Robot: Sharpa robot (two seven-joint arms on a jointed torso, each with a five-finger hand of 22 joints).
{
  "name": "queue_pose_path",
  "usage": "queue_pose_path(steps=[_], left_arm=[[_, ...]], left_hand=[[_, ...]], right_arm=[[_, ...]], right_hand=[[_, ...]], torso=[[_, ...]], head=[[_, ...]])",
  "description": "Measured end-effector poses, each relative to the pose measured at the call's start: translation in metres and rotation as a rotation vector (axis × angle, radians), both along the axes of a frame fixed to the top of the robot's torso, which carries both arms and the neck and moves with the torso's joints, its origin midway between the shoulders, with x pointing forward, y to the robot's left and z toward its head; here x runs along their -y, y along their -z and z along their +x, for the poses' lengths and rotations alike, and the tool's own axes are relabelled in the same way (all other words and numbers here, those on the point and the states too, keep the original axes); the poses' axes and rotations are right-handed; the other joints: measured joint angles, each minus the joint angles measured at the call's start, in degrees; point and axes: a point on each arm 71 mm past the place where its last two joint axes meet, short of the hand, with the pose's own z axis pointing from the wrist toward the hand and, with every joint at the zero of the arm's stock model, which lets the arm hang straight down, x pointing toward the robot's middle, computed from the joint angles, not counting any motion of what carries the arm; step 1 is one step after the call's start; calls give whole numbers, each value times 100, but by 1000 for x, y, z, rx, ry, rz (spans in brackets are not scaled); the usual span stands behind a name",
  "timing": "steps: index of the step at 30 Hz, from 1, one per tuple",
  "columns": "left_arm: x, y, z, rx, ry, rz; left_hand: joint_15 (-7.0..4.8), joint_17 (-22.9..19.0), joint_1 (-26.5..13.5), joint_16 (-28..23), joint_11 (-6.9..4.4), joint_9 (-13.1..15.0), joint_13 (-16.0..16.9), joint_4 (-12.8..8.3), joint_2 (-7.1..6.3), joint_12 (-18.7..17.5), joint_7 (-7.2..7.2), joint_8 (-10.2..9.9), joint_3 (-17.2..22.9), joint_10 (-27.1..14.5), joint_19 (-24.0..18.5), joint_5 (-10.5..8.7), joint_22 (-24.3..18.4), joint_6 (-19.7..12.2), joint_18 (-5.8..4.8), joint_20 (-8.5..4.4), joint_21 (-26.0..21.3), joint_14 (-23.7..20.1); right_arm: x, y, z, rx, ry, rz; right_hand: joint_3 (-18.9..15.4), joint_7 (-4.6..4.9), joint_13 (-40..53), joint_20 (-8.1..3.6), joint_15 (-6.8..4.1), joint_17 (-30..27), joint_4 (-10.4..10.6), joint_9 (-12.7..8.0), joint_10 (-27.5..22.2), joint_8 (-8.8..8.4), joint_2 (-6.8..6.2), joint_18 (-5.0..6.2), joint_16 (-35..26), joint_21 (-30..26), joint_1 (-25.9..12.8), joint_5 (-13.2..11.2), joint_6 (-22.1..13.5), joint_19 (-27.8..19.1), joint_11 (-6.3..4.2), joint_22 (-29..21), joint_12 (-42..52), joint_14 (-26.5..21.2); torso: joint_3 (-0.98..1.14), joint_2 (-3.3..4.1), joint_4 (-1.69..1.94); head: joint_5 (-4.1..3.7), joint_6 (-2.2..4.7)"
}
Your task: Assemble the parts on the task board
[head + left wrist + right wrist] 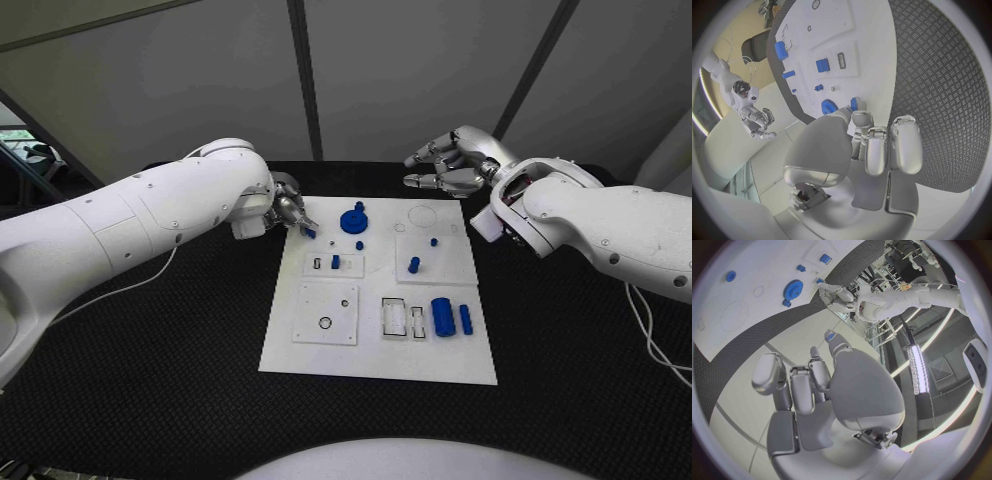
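Blue parts mostly stand seated on the task board: a gear toward twelve o'clock, small pegs mid-board, while two cylinders lie loose toward four o'clock. The left hand pinches a small blue part at the board's eleven o'clock corner. The right hand, fingers curled on nothing, hovers beyond one o'clock; I judge assembly partway.

A black table with a textured surface stands before grey wall panels.
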Motion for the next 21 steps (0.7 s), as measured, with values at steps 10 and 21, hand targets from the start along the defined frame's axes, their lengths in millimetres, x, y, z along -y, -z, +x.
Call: queue_pose_path(steps=[10, 21], left_arm=[[-6, -7, -18, 19, 8, -80], [-7, -6, -49, 38, 37, -129]], left_hand=[[1, 0, -374, 0, -1, 120, 7, -260, -372, 22, 0, 140, 831, 70, 0, 43, 0, 0, -1, 1, 0, 1], [1, 0, -509, 0, -14, 179, 64, -288, -506, 50, -1, 205, 994, 163, 0, 127, 0, 1, -1, 1, 0, 1]], right_arm=[[2, 0, 1, 0, 5, -1], [3, 1, 1, -1, 8, -2]], right_hand=[[0, 0, 0, 0, 0, 0, 0, 0, 0, 0, 0, 0, 0, 0, 0, 0, 0, 0, 0, 0, 0, 0], [0, 0, 0, 0, 0, -1, 0, 0, 0, 0, 0, 0, 0, 0, 0, 0, 0, 0, 0, 0, 0, 0]], torso=[[-3, -5, 4], [-1, -6, 5]], head=[[12, 7], [29, -10]])
